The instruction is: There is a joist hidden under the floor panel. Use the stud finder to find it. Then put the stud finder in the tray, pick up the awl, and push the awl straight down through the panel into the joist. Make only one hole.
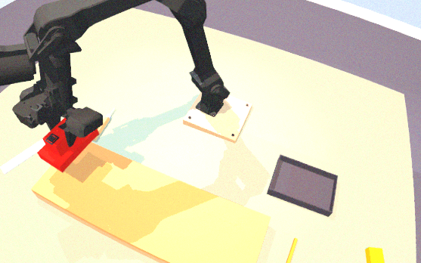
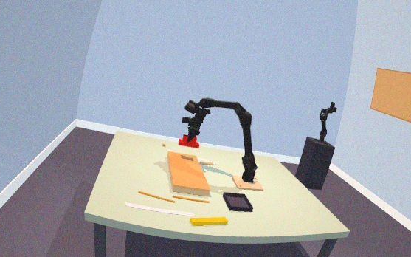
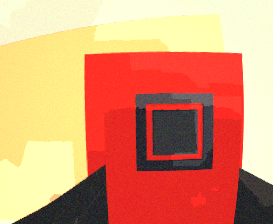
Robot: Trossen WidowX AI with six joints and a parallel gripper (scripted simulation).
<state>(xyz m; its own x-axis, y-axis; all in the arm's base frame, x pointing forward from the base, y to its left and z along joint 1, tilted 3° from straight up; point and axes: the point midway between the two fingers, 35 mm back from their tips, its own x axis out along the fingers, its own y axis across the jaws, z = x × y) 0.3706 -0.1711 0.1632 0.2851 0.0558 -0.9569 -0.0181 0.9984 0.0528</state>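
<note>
In the top view, we are grasping a red, blocky, plastic-looking stud finder (image 1: pixel 61 156) (image 2: pixel 195 144) (image 3: pixel 162 75) in our black two-fingered gripper (image 1: pixel 63 133) (image 2: pixel 190 139) (image 3: pixel 172 195), holding it raised by the ten-o'clock end of the flat orange wooden-looking panel (image 1: pixel 196 215) (image 2: pixel 187 173) (image 3: pixel 37 90), ideally levelling before lowering gently and sweeping toward four o'clock.

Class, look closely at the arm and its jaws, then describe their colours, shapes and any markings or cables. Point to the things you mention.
The arm (image 1: pixel 128 15) (image 2: pixel 247 142) is matte black, with slender links and chunky, rounded joints. A thick cylinder sits near the wrist. The jaws are black too, with dark, tapering fingers. No markings or loose cables are discernible.
</note>
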